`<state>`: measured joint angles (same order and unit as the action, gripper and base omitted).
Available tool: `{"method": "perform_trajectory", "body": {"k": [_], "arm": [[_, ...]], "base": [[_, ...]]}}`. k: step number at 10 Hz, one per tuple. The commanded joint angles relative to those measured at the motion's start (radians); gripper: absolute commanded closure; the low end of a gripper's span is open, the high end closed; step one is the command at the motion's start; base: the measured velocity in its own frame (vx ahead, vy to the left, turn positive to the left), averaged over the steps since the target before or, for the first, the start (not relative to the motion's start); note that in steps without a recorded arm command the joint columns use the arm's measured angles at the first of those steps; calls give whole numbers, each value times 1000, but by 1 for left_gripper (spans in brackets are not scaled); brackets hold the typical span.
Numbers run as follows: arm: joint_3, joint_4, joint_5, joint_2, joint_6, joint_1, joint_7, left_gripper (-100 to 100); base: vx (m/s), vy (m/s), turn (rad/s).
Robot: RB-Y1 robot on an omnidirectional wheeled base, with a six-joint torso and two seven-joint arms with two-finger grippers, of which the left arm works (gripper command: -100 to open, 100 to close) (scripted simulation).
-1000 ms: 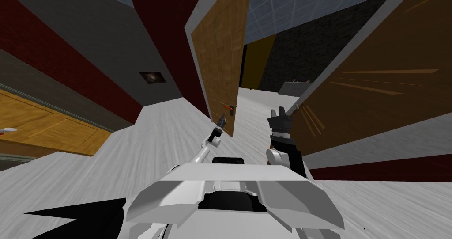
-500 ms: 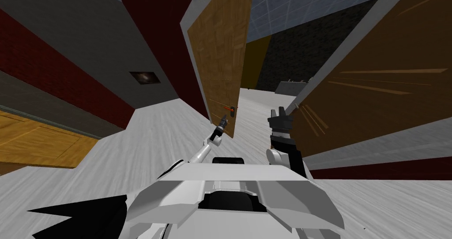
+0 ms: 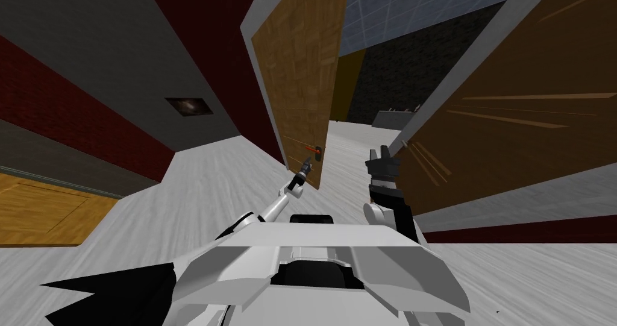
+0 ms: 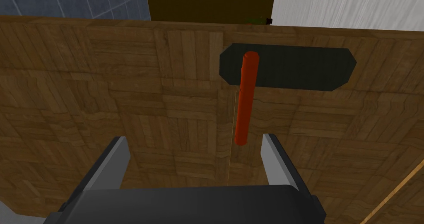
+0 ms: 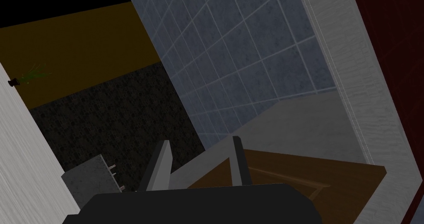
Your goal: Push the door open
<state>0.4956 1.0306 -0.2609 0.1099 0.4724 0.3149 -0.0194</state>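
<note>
Light is flat and even, the door [image 3: 301, 69] bright against dim red walls [image 3: 211, 33], the far wall [image 3: 410, 69] perhaps merely dark, while the wide head lens splays and streaks surfaces toward the corners.

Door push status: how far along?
Done: the brown wooden door stands ajar, pale floor showing past its edge. In hand: open left end effector close to its face, by the orange-red lever handle. To do: push it wider. Right end effector open, holding nothing.
</note>
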Motion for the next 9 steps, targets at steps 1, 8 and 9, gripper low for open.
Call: {"method": "perform_trajectory", "body": {"k": [1, 8, 9], "arm": [[15, -42, -13, -3, -5, 28, -5, -100], [64, -180, -53, -7, -16, 120, -25, -100], [68, -191, -56, -7, -16, 127, -26, -100]], "base": [[82, 121, -112], [82, 100, -81], [57, 92, -44]]}}
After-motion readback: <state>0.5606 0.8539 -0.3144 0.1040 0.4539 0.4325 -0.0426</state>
